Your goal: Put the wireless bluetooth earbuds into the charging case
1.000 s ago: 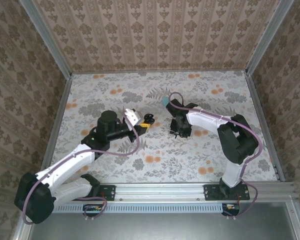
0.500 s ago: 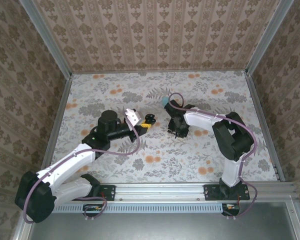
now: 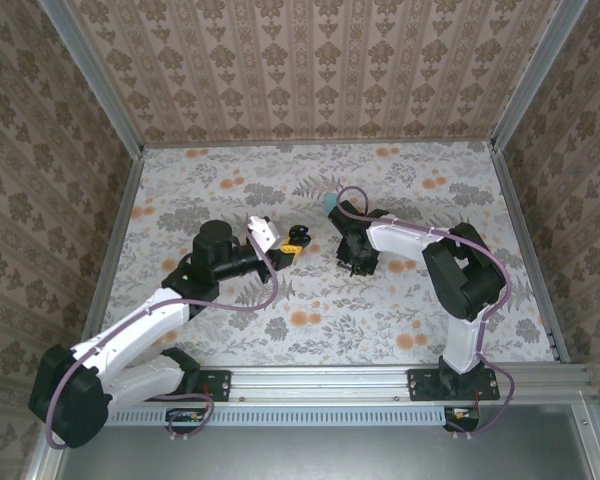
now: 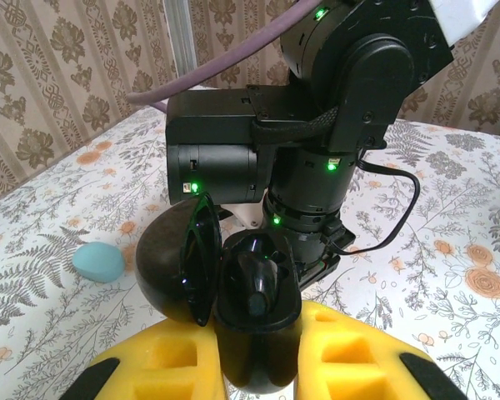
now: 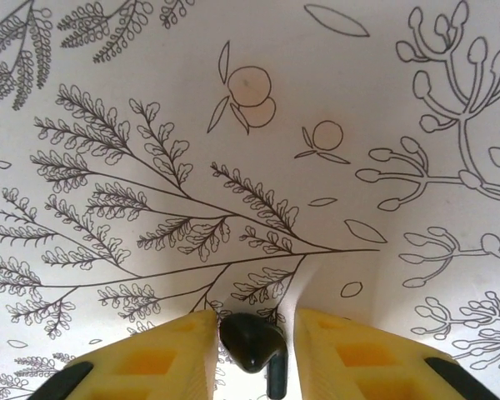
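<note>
Grasping the loose earbud [image 5: 250, 342] on the table [image 5: 233, 125] is underway: right gripper [image 5: 254, 321] jaws are standing narrow astride it, contact unclear. Left gripper [image 4: 258, 333] jaws are clamping the open charging case [image 4: 233, 325]. Next: lifting and aligning over it.

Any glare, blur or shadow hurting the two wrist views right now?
Left wrist: the glossy black open hinged case is dim inside, with small glints on its lid rim. Right wrist: the tiny black earbud sits in shadow, floral table print evenly lit.

Bright, even light; soft shadows; green glints on glossy charging case [image 4: 258, 329].
</note>
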Robot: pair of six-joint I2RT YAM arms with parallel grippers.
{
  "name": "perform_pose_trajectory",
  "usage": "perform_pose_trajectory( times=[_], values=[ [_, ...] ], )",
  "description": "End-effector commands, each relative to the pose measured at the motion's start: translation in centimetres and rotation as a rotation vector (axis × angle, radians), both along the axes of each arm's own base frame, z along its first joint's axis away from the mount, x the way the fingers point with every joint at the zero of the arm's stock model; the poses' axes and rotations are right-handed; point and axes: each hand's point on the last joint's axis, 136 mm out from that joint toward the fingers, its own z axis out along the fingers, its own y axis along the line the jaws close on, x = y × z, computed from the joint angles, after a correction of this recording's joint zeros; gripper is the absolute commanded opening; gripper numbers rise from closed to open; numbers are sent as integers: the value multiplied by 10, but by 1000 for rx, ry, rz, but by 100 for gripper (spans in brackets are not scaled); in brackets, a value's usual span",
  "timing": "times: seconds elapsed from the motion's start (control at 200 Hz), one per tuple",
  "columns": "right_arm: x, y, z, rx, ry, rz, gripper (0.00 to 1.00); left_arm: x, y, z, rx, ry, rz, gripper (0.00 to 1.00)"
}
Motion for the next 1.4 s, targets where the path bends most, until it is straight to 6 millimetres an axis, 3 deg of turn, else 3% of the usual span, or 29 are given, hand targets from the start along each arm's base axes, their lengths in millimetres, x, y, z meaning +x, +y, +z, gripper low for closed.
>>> perform_pose_trajectory(
  times=[0.0,0.245,0.495,0.765,0.985,1.395],
  values=[
    [-6,-4,-14,-42,30,20,27,-3,1,10,-26,-37,-13,0],
    [-4,-2,-4,-47,24,81,19,-4,1,8,-26,-31,-12,0],
    [4,-2,27,-71,-42,141,18,-4,3,9,-28,-27,-6,0],
    [9,6,74,-69,-177,223,17,-2,1,7,-39,-10,-7,0],
    [13,16,123,-54,-350,288,17,-2,-3,10,-72,16,-17,0],
    [12,40,210,106,-681,360,18,5,-5,17,-120,54,-9,0]
  ],
)
